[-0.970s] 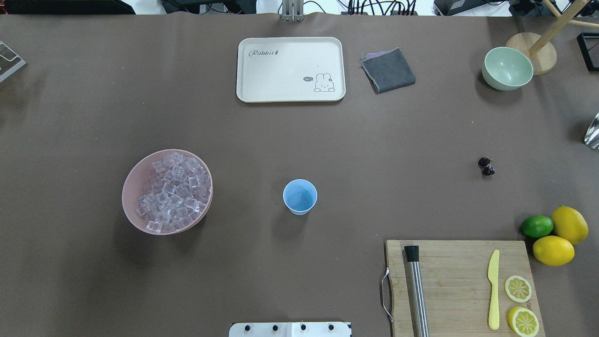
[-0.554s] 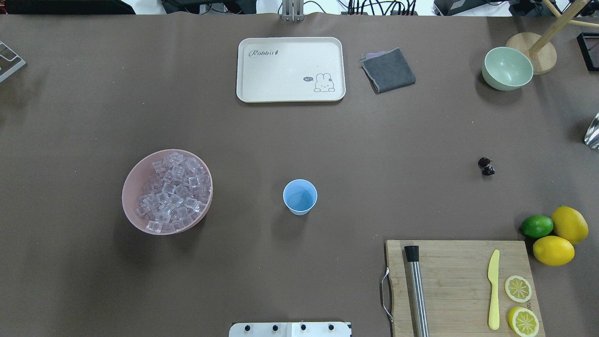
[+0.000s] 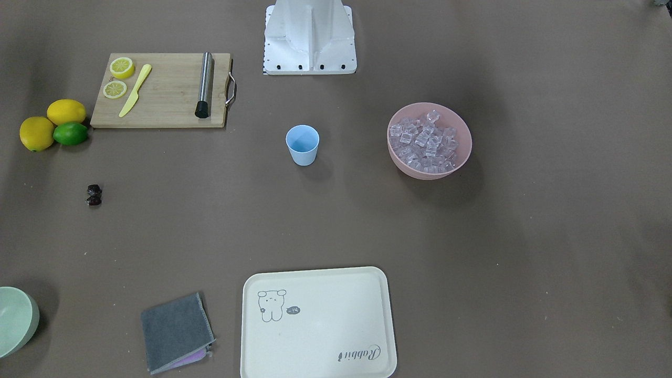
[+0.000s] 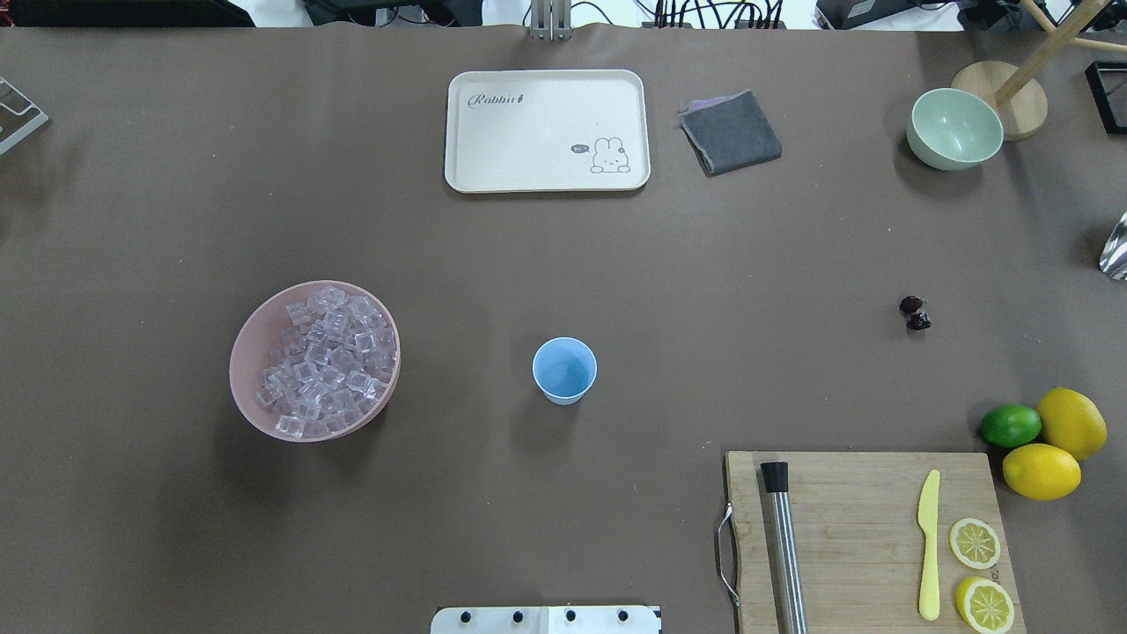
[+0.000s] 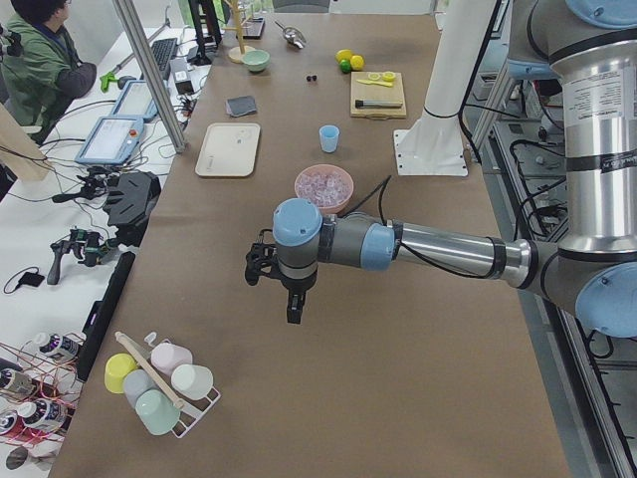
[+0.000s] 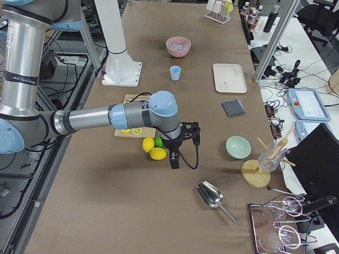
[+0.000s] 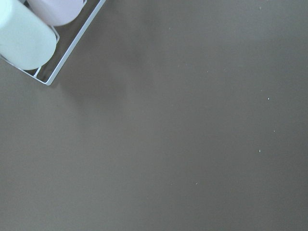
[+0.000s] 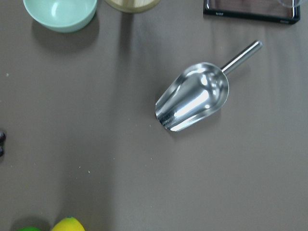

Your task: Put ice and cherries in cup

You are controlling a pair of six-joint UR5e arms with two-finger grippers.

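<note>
Here, the left pincer (image 5: 295,309) hangs pointing down over the bare brown desk (image 4: 158,220), toward the robot's left end. A wire rack of pastel cups (image 5: 159,383) lies on the desk nearby. Only a side view shows this pincer, so I cannot tell how far it is spread, but it has hold of nothing.

The right pincer (image 6: 174,161) also points down, above the desk's opposite end. It is seen only from the side, so its opening cannot be told either. Near it are two lemons (image 6: 153,149) and a metal scoop (image 8: 195,96) lying on its side.

Farther in, the light blue cup (image 4: 564,370) stands upright near the middle of the desk. The ice (image 4: 327,361) is heaped in a pink bowl (image 4: 251,335) on the robot's left of the cup, apart from it. The cherries (image 4: 915,313), a small dark lump, lie on the desk well apart on the robot's right.
</note>
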